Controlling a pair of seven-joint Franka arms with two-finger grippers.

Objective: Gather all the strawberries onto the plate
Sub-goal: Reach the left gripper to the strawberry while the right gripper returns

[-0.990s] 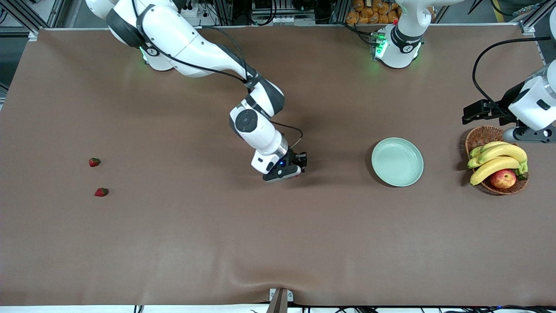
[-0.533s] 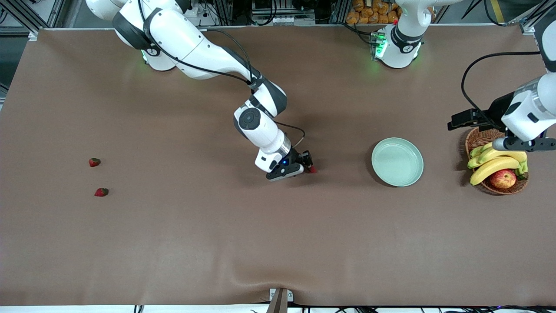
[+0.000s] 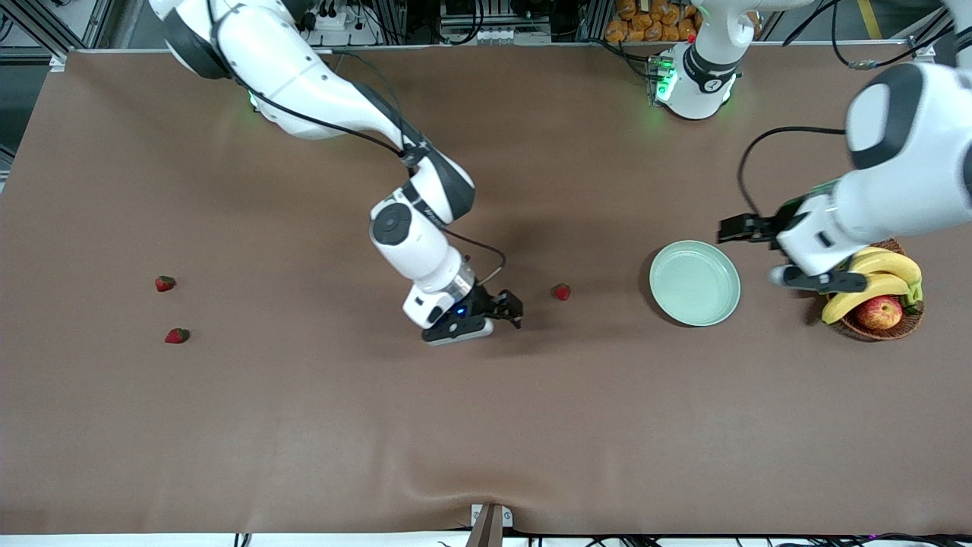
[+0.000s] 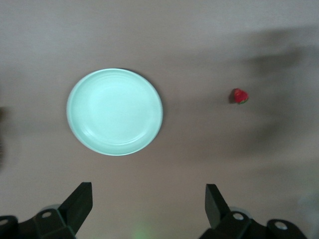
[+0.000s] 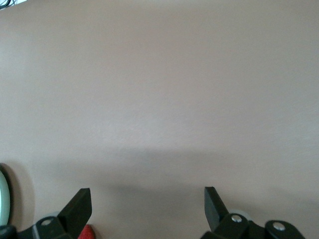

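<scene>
One strawberry point(image 3: 561, 292) sits on the counter point(image 3: 486, 425) near the empty plate point(image 3: 695, 282). My right gripper point(image 3: 507, 308) is spread and empty beside it, the left gripper point(image 4: 149, 209) is spread over the plate's edge. Next: left grabs it, I reckon.

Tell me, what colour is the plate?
Pale mint green, plain and glossy. The plate shows best in the left wrist view.

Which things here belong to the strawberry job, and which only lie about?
Belong to the job:
- strawberry beside the plate
- two strawberries toward the right arm's end
- plate, empty
- right gripper, open
- left gripper, open

Lying about:
- wicker basket
- bananas
- apple
</scene>
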